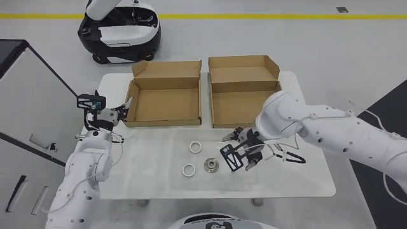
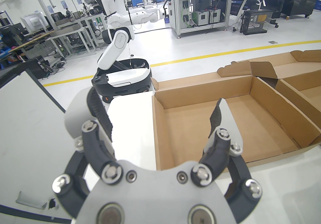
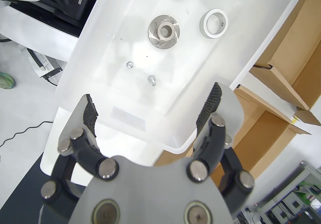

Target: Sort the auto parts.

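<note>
Left gripper (image 1: 125, 109) is hanging spread and empty beside the left box (image 1: 166, 105). One white ring (image 1: 189, 170), a second white ring (image 1: 195, 146) and a metal flange (image 1: 209, 164) are lying unsorted in a clear plastic bin on the table (image 1: 152, 159). The right gripper (image 1: 236, 155) is hovering just beside them, spread and empty. Neither the left box nor the right box (image 1: 245, 107) is holding parts, so the sorting looks unstarted.

The left arm (image 1: 86, 172) and right arm (image 1: 331, 130) have smooth, rounded white shells. Thin white cables loop along the right forearm, with black cables near its wrist. The left gripper (image 2: 155, 99) and right gripper (image 3: 153, 93) each have a grey metal base plate, black link bars pinned with silver screws, and white fingers (image 2: 75, 114) faced with black ribbed pads (image 3: 208, 105).
</note>
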